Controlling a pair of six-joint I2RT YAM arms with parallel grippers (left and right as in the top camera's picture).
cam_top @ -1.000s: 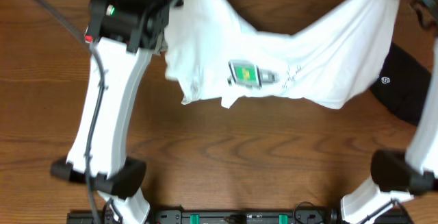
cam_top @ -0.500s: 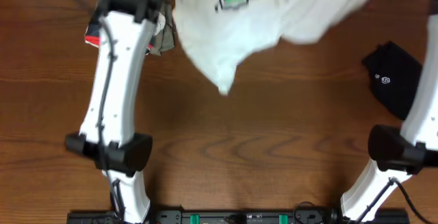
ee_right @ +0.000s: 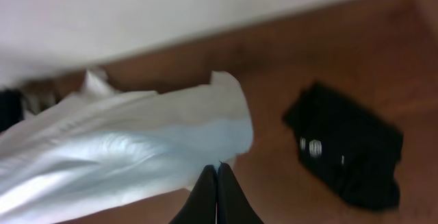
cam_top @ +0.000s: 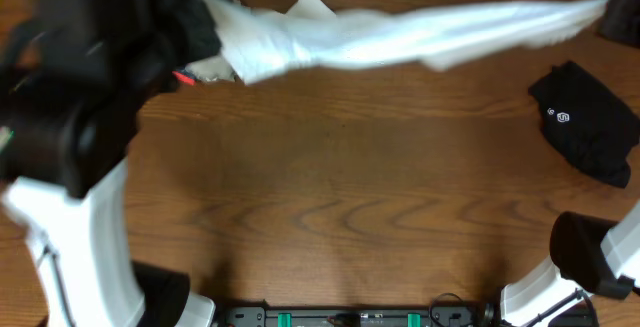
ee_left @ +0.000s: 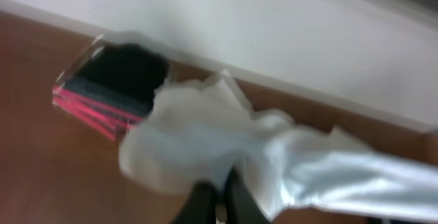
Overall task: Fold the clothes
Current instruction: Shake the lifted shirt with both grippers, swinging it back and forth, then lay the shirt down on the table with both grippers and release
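Overhead: the shirt (cam_top: 400,35) hangs as a tight, twisted band across the top of the frame, from upper left to upper right, above the far edge of the table (cam_top: 340,197). It looks like the spreading step before any fold. To do it well, I would keep both ends level, lower them together and draw the cloth toward the bare wood at centre, so that it opens flat rather than landing as a rope. The blurred left arm (cam_top: 70,137) hides the left end. The black garment (cam_top: 585,122) lies at right, apart from the shirt.

Left wrist: the left gripper (ee_left: 220,191), at bottom centre, is clamped on a bunched wad of shirt. That bunching would need shaking loose. A black pack (ee_left: 109,90) with red edges lies upper left by the wall (ee_left: 274,25), just beyond the cloth, and could snag a hem.

Right wrist: the right gripper (ee_right: 217,177), at bottom centre, has its fingers pressed together on the shirt's edge. The black garment sits to the right, near enough to get covered.
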